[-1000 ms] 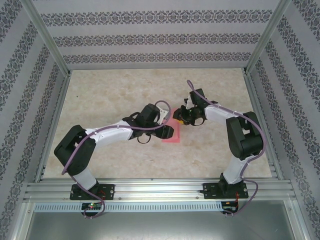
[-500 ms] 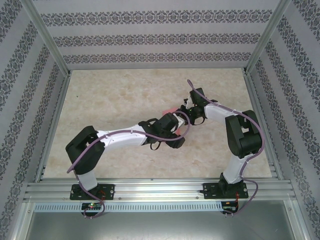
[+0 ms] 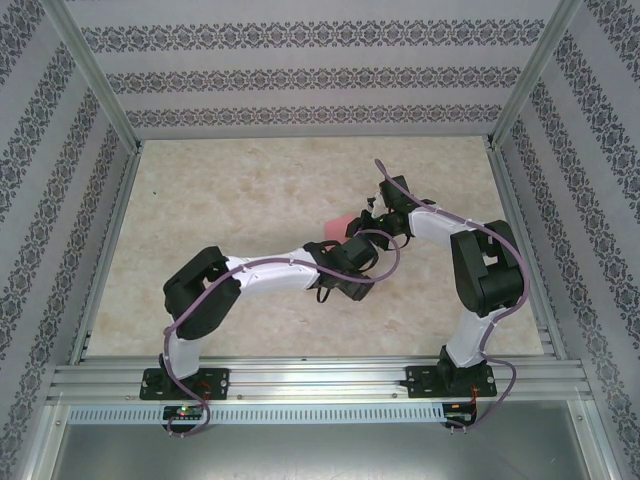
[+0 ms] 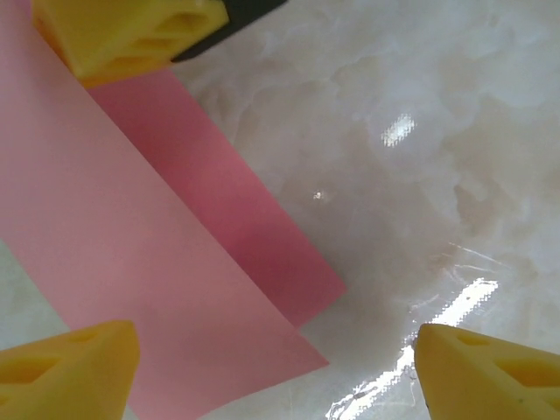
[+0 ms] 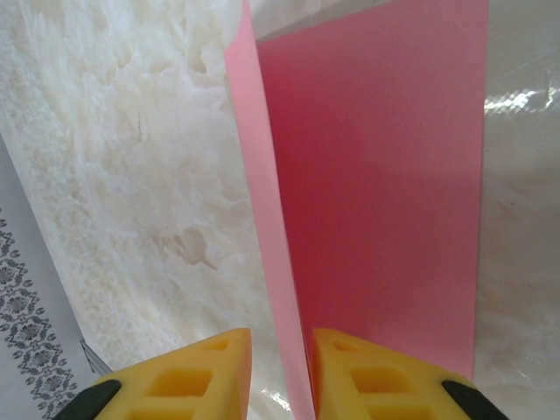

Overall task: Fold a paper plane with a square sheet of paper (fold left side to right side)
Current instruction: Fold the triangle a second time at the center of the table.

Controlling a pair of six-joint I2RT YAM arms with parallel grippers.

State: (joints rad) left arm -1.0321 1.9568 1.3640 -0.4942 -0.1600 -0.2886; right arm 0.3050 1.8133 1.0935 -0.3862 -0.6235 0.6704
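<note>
Marbled tabletop [image 3: 220, 200], paper [image 5: 367, 175] between right fingers [image 5: 206, 376]

Bright, even light fills the top view, leaving only soft shadows beneath the white robot arms [image 3: 270, 272] on the pale marble-patterned worktop [image 3: 220, 200]. In the left wrist view, white glare streaks the lower right, and the blocky yellow fingers [image 4: 70, 367] at the bottom corners are blurred. In the right wrist view, the thin salmon-pink square sheet of paper [image 5: 376, 175] shows one pale lit flap beside a darker shaded panel.
</note>
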